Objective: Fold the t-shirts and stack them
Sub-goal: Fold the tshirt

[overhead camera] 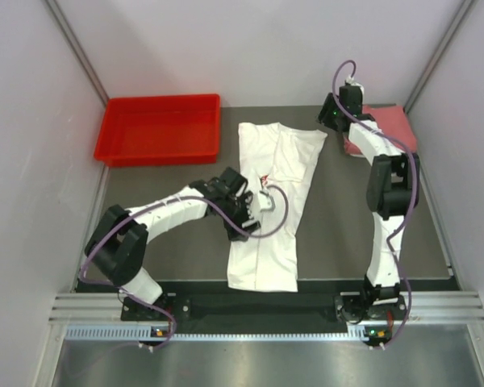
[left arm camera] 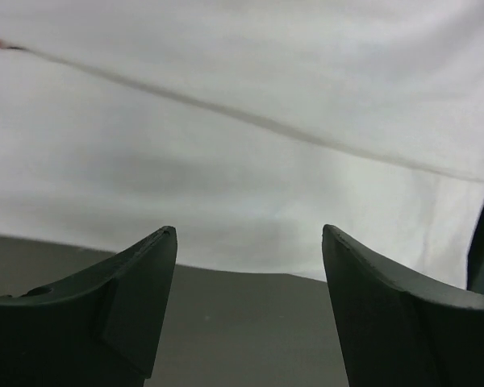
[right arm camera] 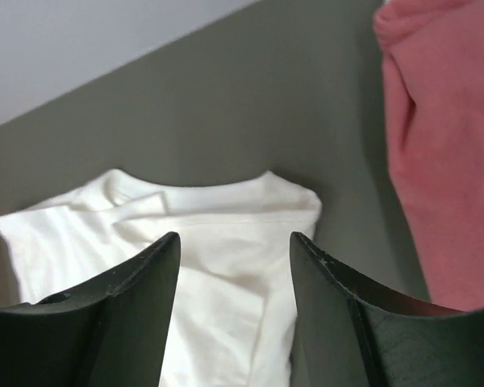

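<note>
left fingers [left arm camera: 121, 314] wide, right fingers [right arm camera: 121, 314] parted, empty

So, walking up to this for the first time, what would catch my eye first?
The white t-shirt, folded into a long strip down the middle of the dark table, stands out most, with the left gripper open low over its left edge. Then the bright red bin at the far left, and a folded pink-red t-shirt at the far right beside the right arm.

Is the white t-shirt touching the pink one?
Apart. The right wrist view shows a strip of bare table between the white t-shirt and the pink t-shirt.
</note>
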Robot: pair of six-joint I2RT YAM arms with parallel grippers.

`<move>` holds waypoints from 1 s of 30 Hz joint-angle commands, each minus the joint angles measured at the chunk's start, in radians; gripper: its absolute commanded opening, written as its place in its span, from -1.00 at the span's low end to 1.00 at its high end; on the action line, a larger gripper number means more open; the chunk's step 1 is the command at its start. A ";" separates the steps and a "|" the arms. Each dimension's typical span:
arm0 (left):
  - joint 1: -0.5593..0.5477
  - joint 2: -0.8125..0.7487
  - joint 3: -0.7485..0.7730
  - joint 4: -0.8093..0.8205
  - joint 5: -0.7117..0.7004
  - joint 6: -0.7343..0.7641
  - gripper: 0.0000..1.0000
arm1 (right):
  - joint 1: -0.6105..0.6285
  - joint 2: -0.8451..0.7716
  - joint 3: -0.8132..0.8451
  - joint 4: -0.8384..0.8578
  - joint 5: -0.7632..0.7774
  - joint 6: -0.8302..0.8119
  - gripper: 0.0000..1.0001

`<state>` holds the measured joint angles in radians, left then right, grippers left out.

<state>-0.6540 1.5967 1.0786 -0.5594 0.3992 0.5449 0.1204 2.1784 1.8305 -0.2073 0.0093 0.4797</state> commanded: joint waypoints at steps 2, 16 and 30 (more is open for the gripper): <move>-0.102 -0.063 -0.089 -0.053 -0.020 0.101 0.55 | -0.011 0.075 0.010 -0.076 -0.002 -0.009 0.15; -0.199 -0.064 -0.307 0.028 -0.039 0.214 0.54 | -0.019 0.215 0.058 -0.015 -0.159 0.060 -0.57; -0.196 -0.006 -0.250 0.066 -0.059 0.158 -0.08 | -0.028 0.500 0.449 0.200 -0.210 0.335 -0.89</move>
<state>-0.8448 1.5482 0.8223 -0.4541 0.3206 0.7128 0.1040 2.6171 2.1731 -0.1352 -0.2577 0.7452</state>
